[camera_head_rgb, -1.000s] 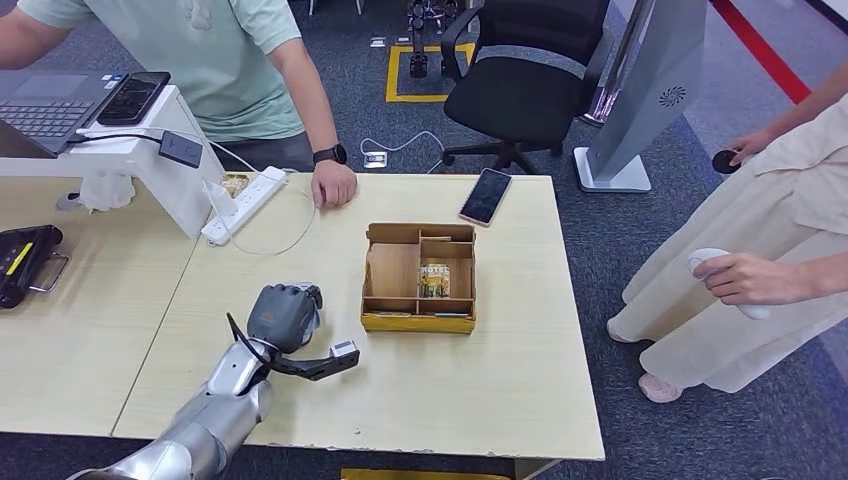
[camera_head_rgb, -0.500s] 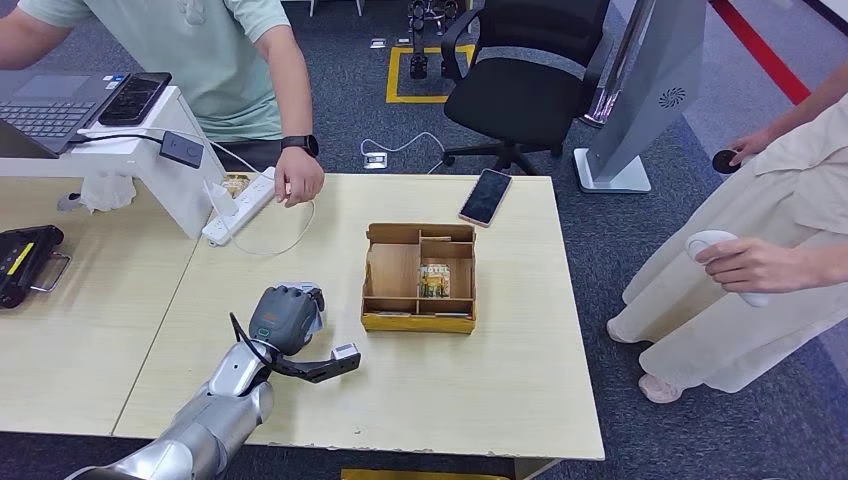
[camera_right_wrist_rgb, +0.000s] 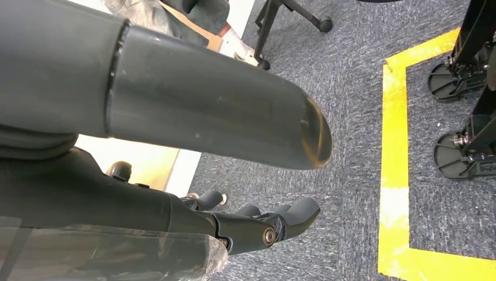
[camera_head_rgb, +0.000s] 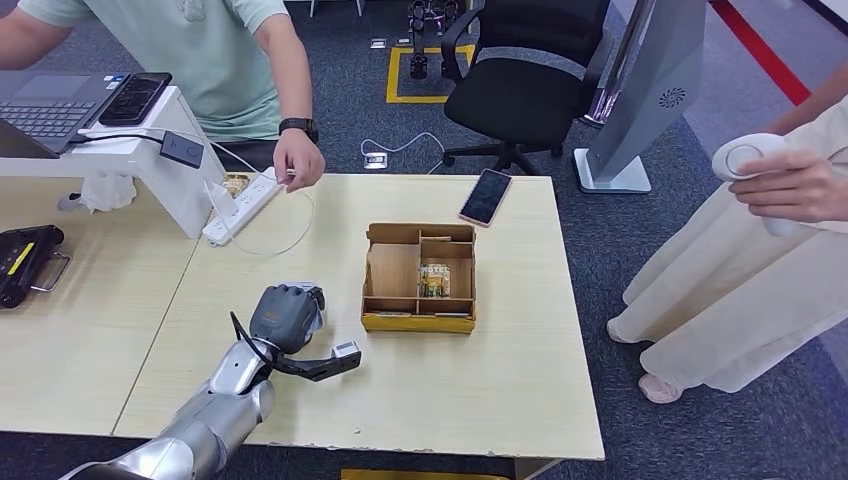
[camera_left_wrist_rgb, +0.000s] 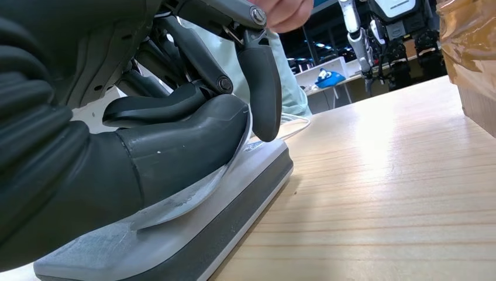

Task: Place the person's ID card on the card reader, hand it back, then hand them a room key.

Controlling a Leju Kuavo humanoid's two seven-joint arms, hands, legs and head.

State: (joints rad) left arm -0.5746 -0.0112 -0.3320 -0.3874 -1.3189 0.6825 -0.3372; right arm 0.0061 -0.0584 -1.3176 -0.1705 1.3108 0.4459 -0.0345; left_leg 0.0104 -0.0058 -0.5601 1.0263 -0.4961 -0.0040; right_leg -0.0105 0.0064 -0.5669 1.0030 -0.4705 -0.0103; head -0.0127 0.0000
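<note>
My left hand point(camera_head_rgb: 285, 315) rests on the near left part of the table, lying over the grey card reader point(camera_left_wrist_rgb: 193, 234). In the left wrist view its thumb presses a thin pale ID card point(camera_left_wrist_rgb: 187, 196) down onto the reader's top, and a dark fingertip point(camera_left_wrist_rgb: 264, 93) touches the card's far edge. The card bends slightly under the thumb. A wooden compartment box point(camera_head_rgb: 418, 320) stands just right of the hand, with a room key card point(camera_head_rgb: 434, 280) upright in one compartment. My right hand point(camera_right_wrist_rgb: 263, 225) hangs over the carpet, its fingers loose and holding nothing.
A person in a green shirt stands behind the table, one hand point(camera_head_rgb: 298, 160) above a white power strip point(camera_head_rgb: 245, 203). A phone point(camera_head_rgb: 485, 196) lies at the far edge. A second person at the right holds a white controller point(camera_head_rgb: 740, 155). A laptop point(camera_head_rgb: 45, 100) sits far left.
The green-shirted person's hand lifted off the table and moved left over the power strip. The person at the right raised the white controller. My left hand has stayed on the reader.
</note>
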